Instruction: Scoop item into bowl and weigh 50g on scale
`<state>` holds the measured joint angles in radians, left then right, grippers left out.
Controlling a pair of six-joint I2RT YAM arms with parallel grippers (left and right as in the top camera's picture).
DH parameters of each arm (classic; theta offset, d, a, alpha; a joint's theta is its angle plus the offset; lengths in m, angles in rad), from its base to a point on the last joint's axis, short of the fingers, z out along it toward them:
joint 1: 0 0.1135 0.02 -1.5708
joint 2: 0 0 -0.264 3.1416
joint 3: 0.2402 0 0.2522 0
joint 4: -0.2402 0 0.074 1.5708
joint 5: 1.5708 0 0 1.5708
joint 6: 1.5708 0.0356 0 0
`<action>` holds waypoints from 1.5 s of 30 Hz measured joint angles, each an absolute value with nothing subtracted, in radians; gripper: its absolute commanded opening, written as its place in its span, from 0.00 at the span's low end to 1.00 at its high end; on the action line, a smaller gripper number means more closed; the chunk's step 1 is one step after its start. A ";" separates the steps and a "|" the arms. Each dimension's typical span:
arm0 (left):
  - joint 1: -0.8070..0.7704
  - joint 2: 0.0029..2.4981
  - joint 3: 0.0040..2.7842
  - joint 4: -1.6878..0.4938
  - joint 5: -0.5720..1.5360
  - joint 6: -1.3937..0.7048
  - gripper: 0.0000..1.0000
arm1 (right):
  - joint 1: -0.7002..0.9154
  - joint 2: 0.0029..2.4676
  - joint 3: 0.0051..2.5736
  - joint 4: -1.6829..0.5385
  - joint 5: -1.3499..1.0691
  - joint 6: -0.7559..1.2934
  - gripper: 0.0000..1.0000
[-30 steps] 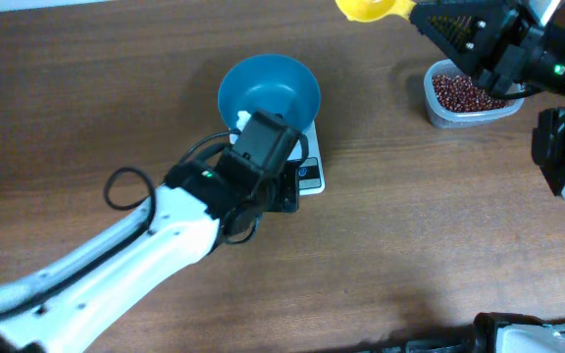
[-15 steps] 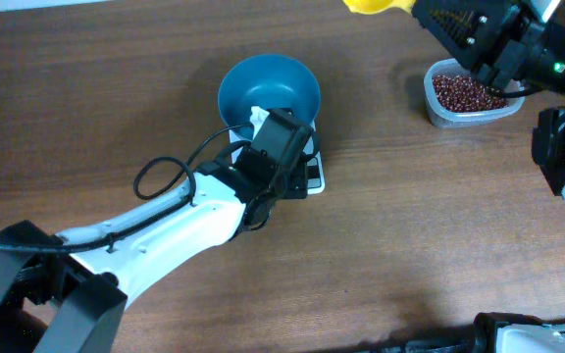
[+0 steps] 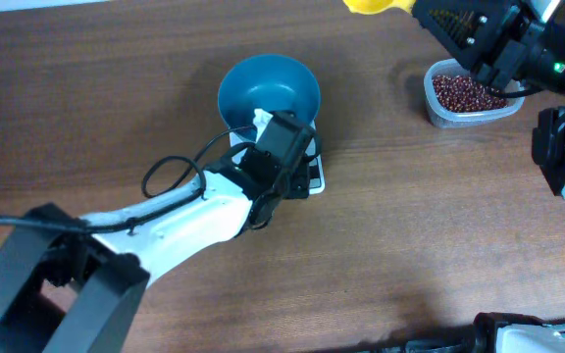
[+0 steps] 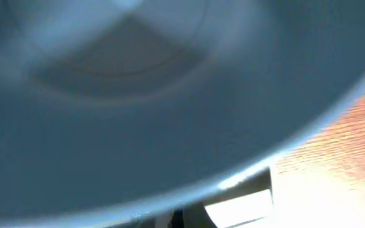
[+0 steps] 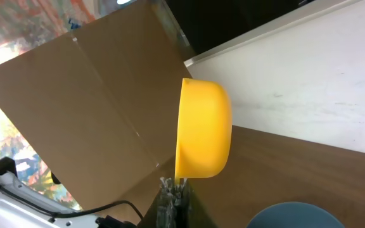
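Note:
The blue bowl (image 3: pixel 268 88) stands on the white scale (image 3: pixel 310 176). My left gripper (image 3: pixel 263 122) is at the bowl's near rim, over the scale. In the left wrist view the blurred bowl (image 4: pixel 138 95) fills the frame, a corner of the scale (image 4: pixel 239 209) shows below it, and the fingers are not clear. My right gripper (image 3: pixel 412 12) is shut on a yellow scoop (image 3: pixel 369 6) held high at the far edge. It also shows in the right wrist view (image 5: pixel 173 187), as does the scoop (image 5: pixel 201 126). The red-brown beans (image 3: pixel 464 92) lie in a clear tub.
The clear tub (image 3: pixel 437 116) stands at the far right on the wooden table. A black cable (image 3: pixel 170 172) loops off the left arm. A cardboard panel (image 5: pixel 87 107) stands behind the table. The bowl's rim (image 5: pixel 296 214) shows in the right wrist view.
My left arm has come down a little, keeping its gripper over the scale at the bowl's near rim. The right arm and scoop have barely moved.

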<state>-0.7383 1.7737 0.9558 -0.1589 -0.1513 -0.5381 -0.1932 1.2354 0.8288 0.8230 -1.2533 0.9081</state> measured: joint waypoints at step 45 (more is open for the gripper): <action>-0.434 0.965 0.958 -0.565 -0.636 -0.530 0.00 | -0.194 1.371 0.835 0.479 -0.949 0.685 0.04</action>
<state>-0.4339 0.9649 0.9581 -0.5652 -0.6357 -0.5304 -0.1936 1.3708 0.8349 0.4789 -0.9493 0.6849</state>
